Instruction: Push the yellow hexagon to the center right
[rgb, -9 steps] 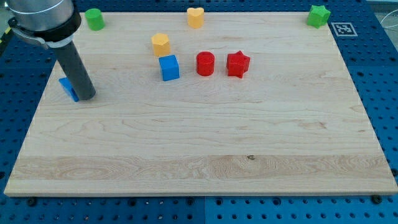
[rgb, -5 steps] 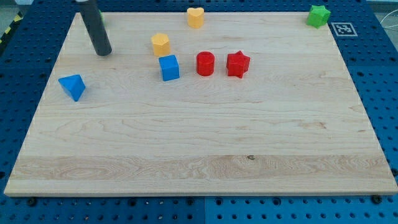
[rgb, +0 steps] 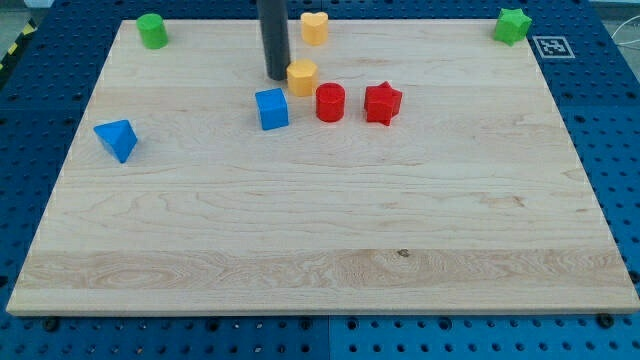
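Since the earlier frame, my tip (rgb: 277, 75) has swept across from the view's left and shoved the yellow hexagon (rgb: 302, 76) rightward; the hexagon now sits just above-left of the red cylinder (rgb: 330, 102), and my tip presses against the hexagon's left side, a bare rod grasping nothing. The blue cube (rgb: 271, 108) lies just below-left of the hexagon. Judging from this, a straight push could jam the hexagon into the red cylinder and drag the red star (rgb: 382, 102) along.
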